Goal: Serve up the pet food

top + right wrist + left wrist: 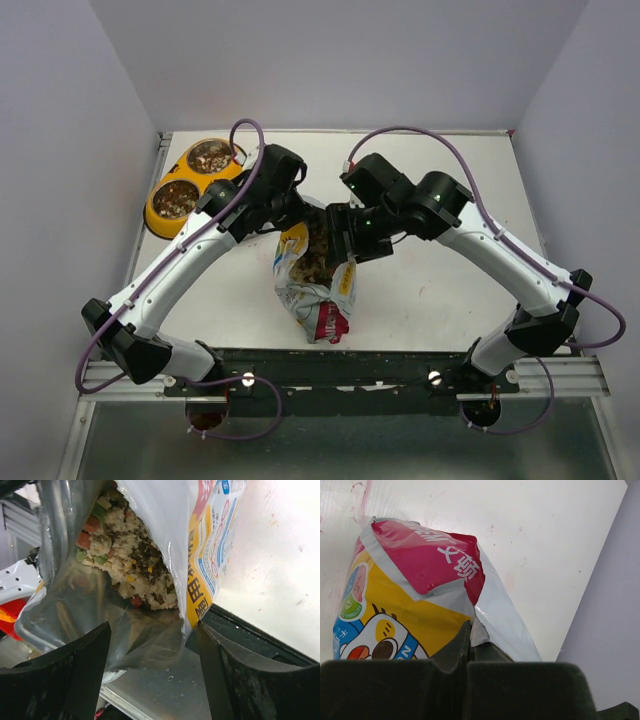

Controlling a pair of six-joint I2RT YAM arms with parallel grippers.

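The pet food pouch is held up in the middle of the table with its open mouth facing up. In the top view, mixed kibble shows inside it. My left gripper is shut on a corner of the pouch at its rim. My right gripper is open at the mouth. The pouch's silver torn edge hangs loose between the wide-apart fingers. The printed side brushes the right finger. Brown, tan, green and red kibble fills the pouch just beyond the jaws.
A yellow double bowl stands at the far left of the table, and both steel cups hold kibble. Grey walls close the table on the left, back and right. The arms' metal mounting rail runs along the near edge.
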